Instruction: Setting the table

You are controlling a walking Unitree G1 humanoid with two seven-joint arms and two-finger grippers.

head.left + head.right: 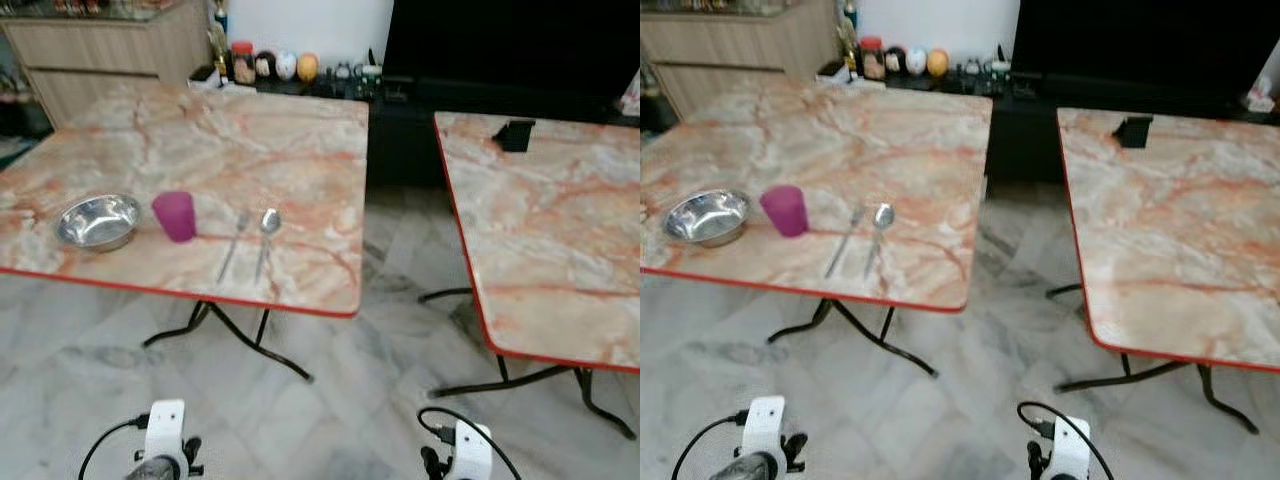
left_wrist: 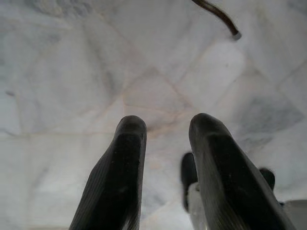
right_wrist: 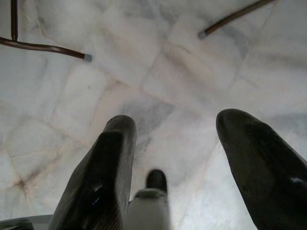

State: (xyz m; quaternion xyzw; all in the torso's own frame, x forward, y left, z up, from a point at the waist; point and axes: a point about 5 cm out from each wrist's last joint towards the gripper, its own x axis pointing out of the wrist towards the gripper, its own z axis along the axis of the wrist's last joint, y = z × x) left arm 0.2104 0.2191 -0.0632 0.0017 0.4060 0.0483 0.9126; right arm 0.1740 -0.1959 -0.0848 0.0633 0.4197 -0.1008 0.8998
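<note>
On the left marble table (image 1: 250,140), near its front edge, a steel bowl (image 1: 97,221) sits beside a purple cup (image 1: 176,216). Right of the cup lie a fork (image 1: 233,246) and a spoon (image 1: 267,237), side by side. The right marble table (image 1: 560,230) bears a small black object (image 1: 515,133) at its far edge. Both arms hang low in front of the tables, over the marble floor. My left gripper (image 2: 165,124) is open with nothing between its fingers. My right gripper (image 3: 175,122) is open wider, also holding nothing.
A floor gap (image 1: 400,260) runs between the two tables. Dark metal table legs (image 1: 260,345) splay out beneath them. Behind stand a wooden cabinet (image 1: 100,50), a low shelf with jars and ornaments (image 1: 270,65), and a large black screen (image 1: 510,40).
</note>
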